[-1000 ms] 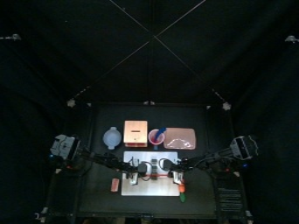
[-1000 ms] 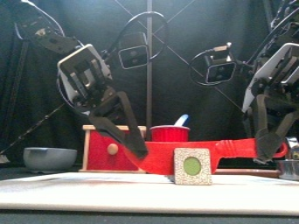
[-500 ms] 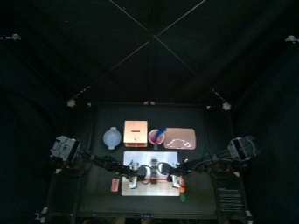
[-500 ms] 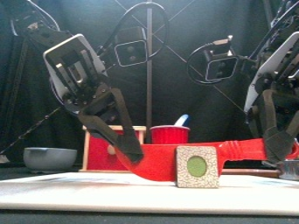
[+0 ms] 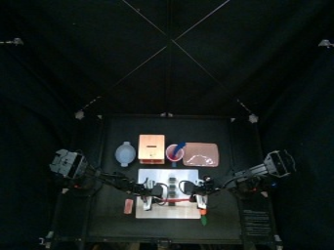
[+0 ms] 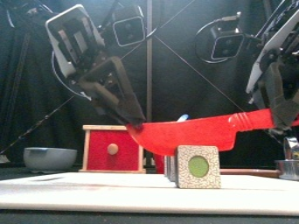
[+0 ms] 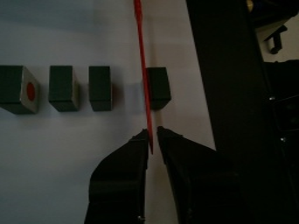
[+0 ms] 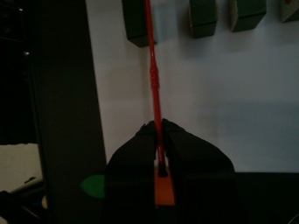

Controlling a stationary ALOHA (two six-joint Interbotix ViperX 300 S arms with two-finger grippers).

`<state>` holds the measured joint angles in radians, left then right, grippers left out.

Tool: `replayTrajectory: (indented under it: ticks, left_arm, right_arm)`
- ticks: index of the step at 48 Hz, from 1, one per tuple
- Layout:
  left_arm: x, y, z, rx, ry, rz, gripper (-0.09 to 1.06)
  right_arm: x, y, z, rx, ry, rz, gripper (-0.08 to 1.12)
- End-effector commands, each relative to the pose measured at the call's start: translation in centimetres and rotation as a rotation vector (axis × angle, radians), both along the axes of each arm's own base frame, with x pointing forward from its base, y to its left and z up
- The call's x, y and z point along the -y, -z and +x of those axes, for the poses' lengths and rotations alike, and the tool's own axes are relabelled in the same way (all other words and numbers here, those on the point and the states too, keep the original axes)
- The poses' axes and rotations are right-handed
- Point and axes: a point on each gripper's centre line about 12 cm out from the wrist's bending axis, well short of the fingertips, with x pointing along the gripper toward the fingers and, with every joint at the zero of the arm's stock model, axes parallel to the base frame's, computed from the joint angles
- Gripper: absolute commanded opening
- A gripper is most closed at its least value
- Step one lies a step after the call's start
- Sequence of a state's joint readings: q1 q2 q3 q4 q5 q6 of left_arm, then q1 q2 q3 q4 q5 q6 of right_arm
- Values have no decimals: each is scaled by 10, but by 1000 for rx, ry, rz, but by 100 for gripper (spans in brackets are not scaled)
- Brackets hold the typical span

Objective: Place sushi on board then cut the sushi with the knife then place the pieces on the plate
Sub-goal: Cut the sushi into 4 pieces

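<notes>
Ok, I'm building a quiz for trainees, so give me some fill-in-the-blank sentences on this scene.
1. The knife is ___ in colour.
2. The left gripper and the right gripper are both shut on the ___.
3. The left wrist view shows ___ sushi pieces.
4. Those pieces lie on the white ___.
Missing words: red; knife; four; board.
</notes>
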<state>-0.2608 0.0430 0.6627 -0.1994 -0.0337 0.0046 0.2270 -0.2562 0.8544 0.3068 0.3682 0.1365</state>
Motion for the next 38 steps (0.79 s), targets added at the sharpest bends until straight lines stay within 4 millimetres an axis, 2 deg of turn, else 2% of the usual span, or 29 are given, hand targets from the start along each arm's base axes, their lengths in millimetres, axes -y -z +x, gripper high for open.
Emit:
replayTrajectory:
  ticks: [1,10,16,26,31,38]
  left_arm:
    - [-5,-24,0,70,7,8,74]
    - [-21,-40,-8,133,10,50,74]
    - [-33,-42,-11,159,-8,67,74]
    - [-44,-40,-11,190,-33,75,74]
    - [-51,-40,-9,210,-52,80,74]
    - [-64,-43,-4,248,-77,94,74]
  right_arm:
    - [5,-23,-8,47,4,17,28]
    - [14,-43,-36,50,13,45,28]
    - [25,-49,-61,34,63,74,28]
    - [38,-47,-111,-59,157,126,28]
    - [40,-44,-127,-96,183,140,28]
    - [39,-28,-144,-227,193,158,28]
